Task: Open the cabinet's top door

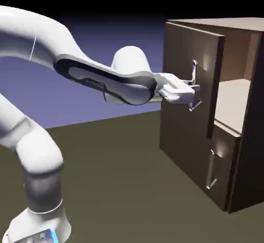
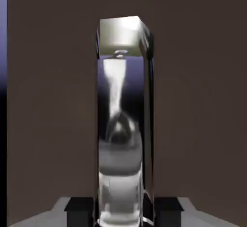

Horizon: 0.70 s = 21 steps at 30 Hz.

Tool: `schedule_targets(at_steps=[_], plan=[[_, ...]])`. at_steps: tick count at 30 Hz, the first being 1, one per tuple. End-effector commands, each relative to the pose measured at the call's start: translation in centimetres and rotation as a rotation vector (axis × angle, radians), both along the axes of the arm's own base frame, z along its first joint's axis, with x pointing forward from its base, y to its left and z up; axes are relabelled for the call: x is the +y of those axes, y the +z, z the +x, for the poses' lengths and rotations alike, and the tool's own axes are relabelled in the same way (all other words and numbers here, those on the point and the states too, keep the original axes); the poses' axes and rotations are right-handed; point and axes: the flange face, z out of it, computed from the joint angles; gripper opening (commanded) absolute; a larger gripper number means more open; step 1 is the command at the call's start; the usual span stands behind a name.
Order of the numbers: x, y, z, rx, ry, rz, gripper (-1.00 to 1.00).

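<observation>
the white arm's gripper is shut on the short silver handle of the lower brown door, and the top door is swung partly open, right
Not quite: the exterior view shows the gripper shut on the long silver bar handle of the tall dark brown top door, not the lower one. That door is indeed partly open.

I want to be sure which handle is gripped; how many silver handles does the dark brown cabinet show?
2. The long silver bar handle is on the top door, held by the gripper. The smaller silver handle is on the lower door.
</observation>
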Motion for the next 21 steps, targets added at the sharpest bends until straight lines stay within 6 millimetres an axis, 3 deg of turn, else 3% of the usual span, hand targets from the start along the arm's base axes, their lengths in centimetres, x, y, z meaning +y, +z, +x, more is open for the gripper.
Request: schedule_targets(at_steps=[1,11,21], plan=[[0.5,0.0,-0.7,0.001,-0.017,0.001,-1.0],[4.8,0.0,-6.4,0.001,-0.167,0.001,-1.0],[8.2,0.0,-9.9,0.001,-0.267,0.001,-1.0]])
